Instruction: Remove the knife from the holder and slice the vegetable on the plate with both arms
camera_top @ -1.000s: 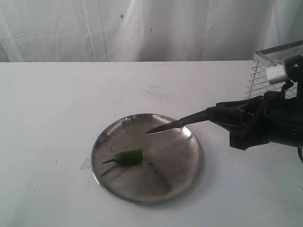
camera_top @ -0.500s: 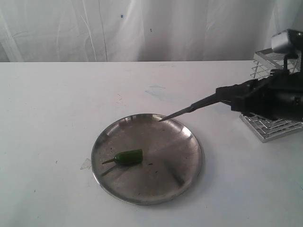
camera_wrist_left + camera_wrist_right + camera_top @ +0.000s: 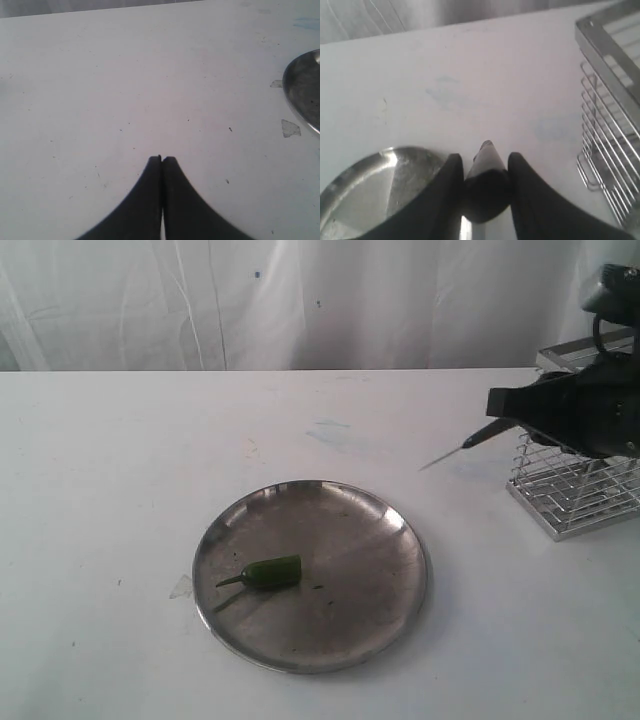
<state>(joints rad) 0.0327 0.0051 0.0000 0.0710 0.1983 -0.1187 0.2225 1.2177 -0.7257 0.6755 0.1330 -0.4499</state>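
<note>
Slim dark-handled knife (image 3: 470, 441) clamped in right claw (image 3: 484, 157); left claw (image 3: 162, 160) closed, empty; glossy green chili (image 3: 272, 572) on dull round steel plate (image 3: 350, 575).

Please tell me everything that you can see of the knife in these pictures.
The knife is slim, with a grey pointed blade; its black handle is mostly hidden. The right gripper is shut on the handle and holds the knife in the air above the white table. The blade slants down, its tip toward the plate but short of it in the exterior view. It touches nothing else.
</note>
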